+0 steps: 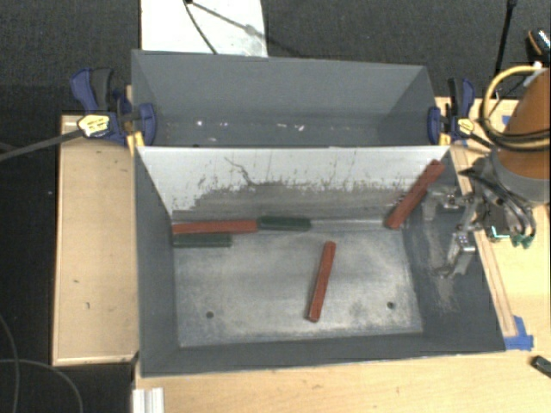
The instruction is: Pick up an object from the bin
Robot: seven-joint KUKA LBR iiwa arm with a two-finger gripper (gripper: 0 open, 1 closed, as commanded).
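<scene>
Red stick (pixel 320 280) on grey bin (pixel 284 355) floor, other sticks (pixel 215 227) along back wall, hand (pixel 454 261) at right, grip unclear

We take this for a robotics lab or test cell, not a home or a shop. A grey sheet-metal bin (pixel 284 84) with sloped walls has a floor scratched and rubbed bare in patches. A robot arm with an orange cover (pixel 527 114) and looped yellow cabling leans in over its right wall. Dark carpet (pixel 52 41) lies around the set-up, with a loose cable (pixel 34 147) trailing across it. The bin holds plain red-brown sticks (pixel 319 281) and dark green sticks (pixel 284 224), which look like bare test pieces.
</scene>
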